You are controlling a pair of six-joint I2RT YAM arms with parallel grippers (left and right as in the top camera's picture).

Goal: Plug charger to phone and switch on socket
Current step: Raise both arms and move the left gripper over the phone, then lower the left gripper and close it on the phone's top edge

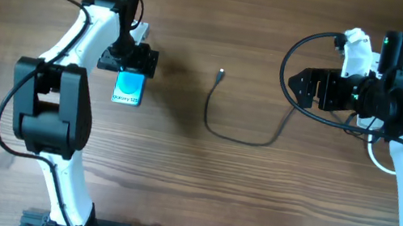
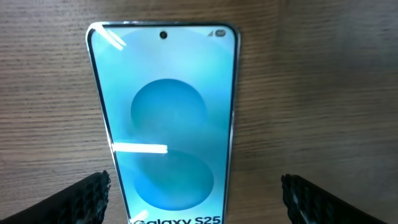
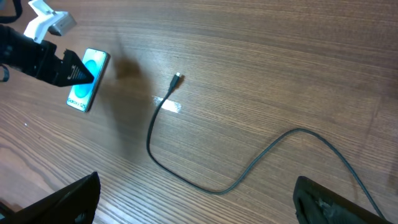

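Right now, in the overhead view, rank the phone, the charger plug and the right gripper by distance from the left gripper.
1. Phone: right at the left gripper.
2. Charger plug: mid-table.
3. Right gripper: far side, beyond the plug.

Phone (image 2: 165, 124) flat on wood table (image 2: 323, 93), screen lit, "Galaxy S25" txt; left gripper (image 2: 196, 202) fingers (image 2: 87, 199) wide apart, phone btwn, untouched.
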